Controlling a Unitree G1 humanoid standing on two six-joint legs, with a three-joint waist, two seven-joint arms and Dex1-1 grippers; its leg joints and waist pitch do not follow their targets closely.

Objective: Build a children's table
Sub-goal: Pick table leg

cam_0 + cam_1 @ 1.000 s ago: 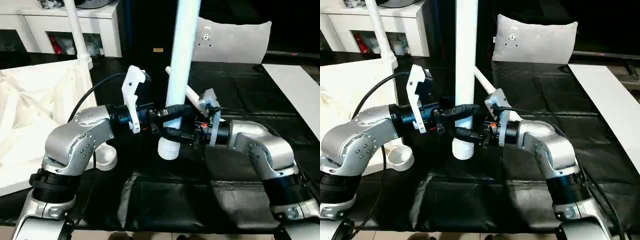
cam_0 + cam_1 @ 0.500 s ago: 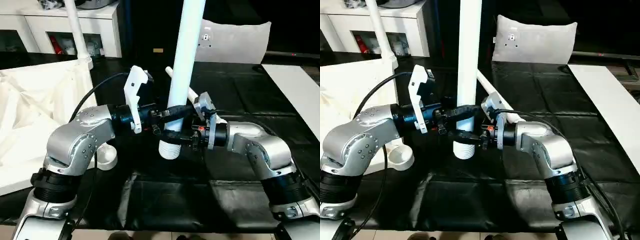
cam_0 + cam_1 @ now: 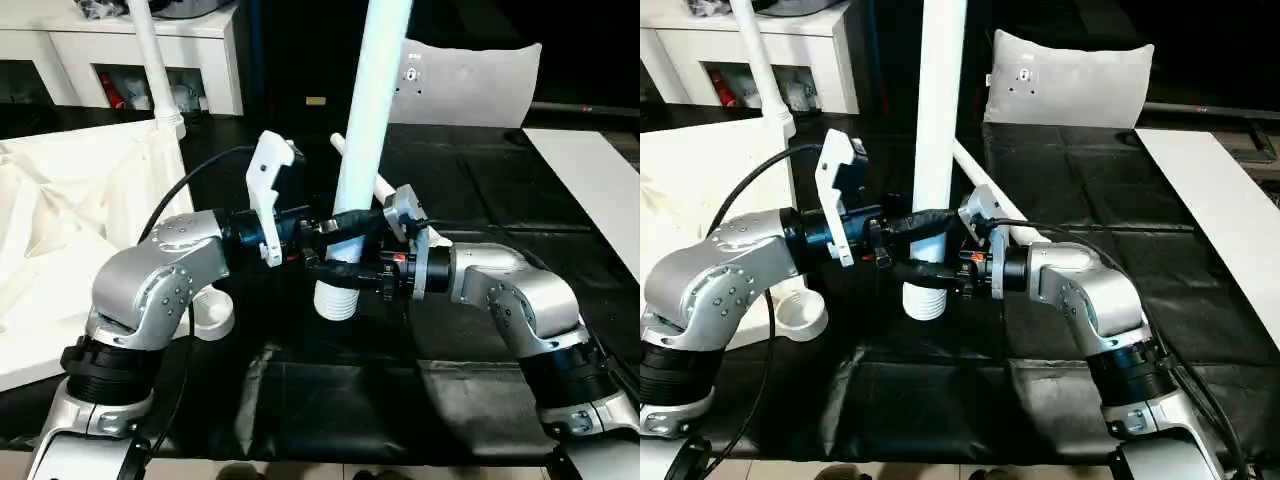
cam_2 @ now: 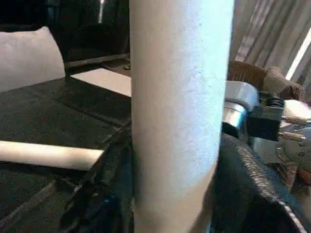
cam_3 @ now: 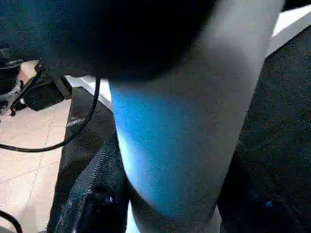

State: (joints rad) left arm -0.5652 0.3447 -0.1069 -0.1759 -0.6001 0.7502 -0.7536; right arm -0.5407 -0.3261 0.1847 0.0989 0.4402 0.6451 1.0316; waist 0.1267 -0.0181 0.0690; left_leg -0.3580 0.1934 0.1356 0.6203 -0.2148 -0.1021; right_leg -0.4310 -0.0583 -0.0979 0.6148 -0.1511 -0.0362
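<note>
Leg (image 3: 365, 120) stands upright, long axis vertical, gripped between both jaws, left gripper (image 3: 335, 228) just above right gripper (image 3: 350, 277).

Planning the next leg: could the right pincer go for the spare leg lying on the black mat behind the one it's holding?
Probably not yet. The right pincer and left pincer both clamp the upright leg, which stands before the spare leg; releasing comes first.

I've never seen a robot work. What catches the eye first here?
A tall white table leg stands upright in the middle, clamped near its ribbed lower end by the left pincer and right pincer. The white tabletop lies to the robot's left.
</note>
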